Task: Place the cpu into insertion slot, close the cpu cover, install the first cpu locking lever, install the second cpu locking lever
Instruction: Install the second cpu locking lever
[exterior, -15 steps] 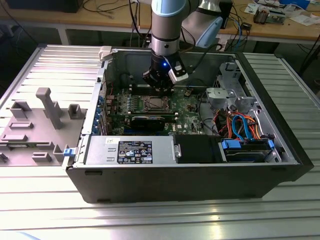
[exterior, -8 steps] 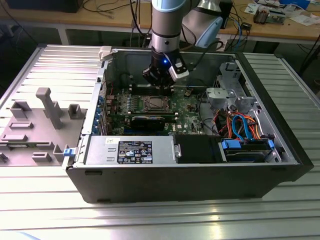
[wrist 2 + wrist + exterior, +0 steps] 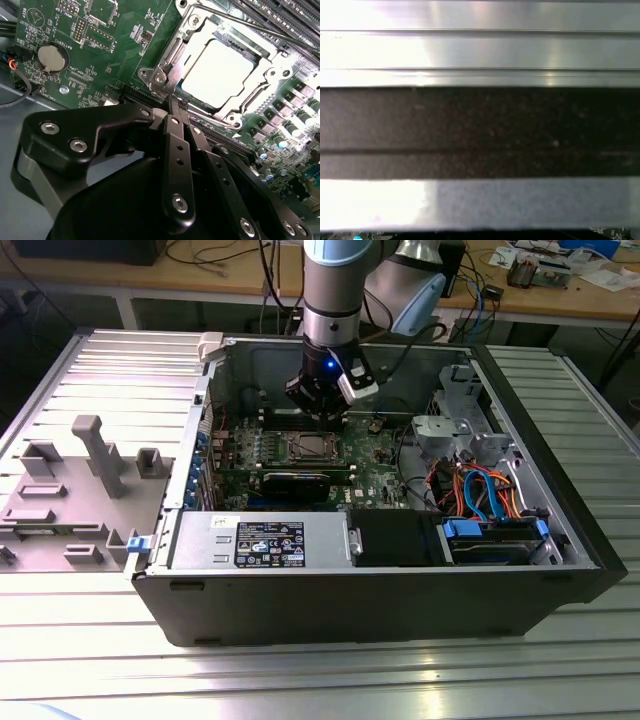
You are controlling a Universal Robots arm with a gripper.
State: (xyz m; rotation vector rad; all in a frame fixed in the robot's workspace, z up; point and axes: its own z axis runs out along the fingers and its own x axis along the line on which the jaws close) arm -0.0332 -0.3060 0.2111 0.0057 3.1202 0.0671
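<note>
Down inside the open computer case (image 3: 560, 540), jaws pressed together and empty, just at the socket's corner.
Seated in the socket: cpu (image 3: 220, 75), light, stiff, delicate underneath, best held by its edges; over it, cpu cover (image 3: 200, 35), thin springy metal, apparently closed.

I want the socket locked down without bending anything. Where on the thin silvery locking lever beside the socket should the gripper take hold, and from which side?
Judging by its shape, grip the thin silvery locking lever near its free end, away from the hinge, coming from above. It is a slim rod lying along the edge of the square silvery cpu cover, which sits down over the silver-grey cpu. The black gripper sits at the cover's corner, fingers together.
</note>
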